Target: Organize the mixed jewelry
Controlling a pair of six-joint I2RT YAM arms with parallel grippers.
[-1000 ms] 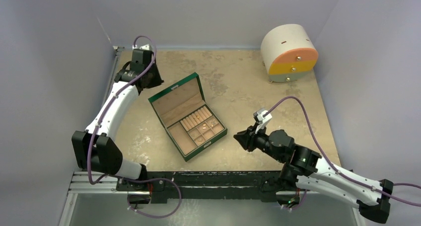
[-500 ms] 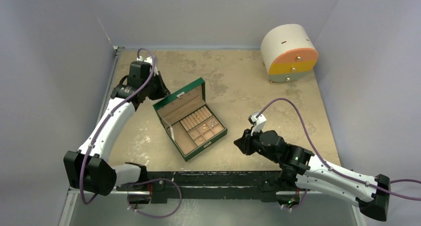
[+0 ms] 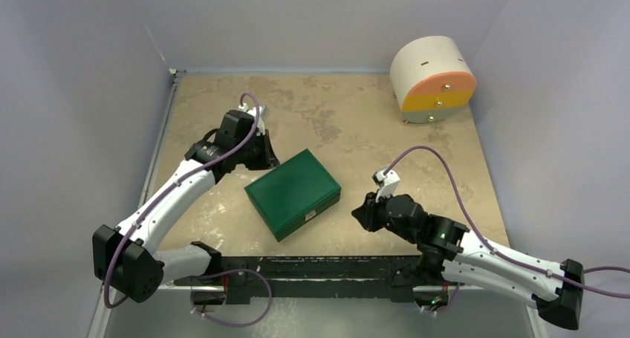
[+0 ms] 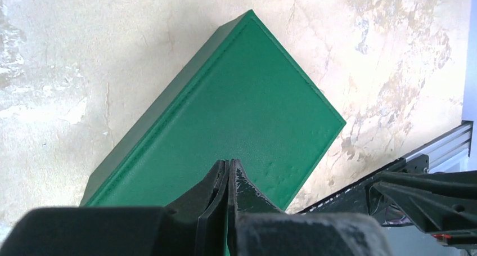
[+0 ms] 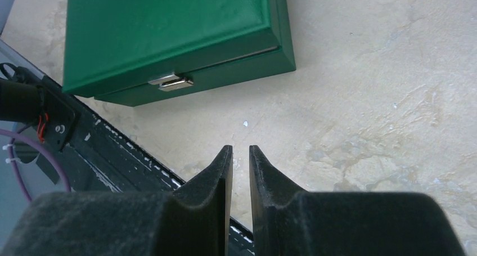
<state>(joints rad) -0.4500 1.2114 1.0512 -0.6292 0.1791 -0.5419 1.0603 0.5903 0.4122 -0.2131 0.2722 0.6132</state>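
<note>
Green box closed on the table, one gripper at its lid, the other gripper beside it.

The green box [image 3: 293,192] lies with its lid down near the front edge of the table [image 3: 356,130], and its small metal latch [image 5: 171,82] faces the right arm. The jewelry cannot be seen in any view, because the lid covers the inside of the box. The left gripper [image 4: 228,165] is clenched, its two fingers pressed together with nothing between them, and its tip is over the far left part of the lid; I cannot tell if it touches. The right gripper [image 5: 237,150] is just beside the box on the latch side, low over the bare table, its fingers parted by a narrow gap and grasping nothing. A round cabinet [image 3: 433,78] stands well apart in the far right corner.
</note>
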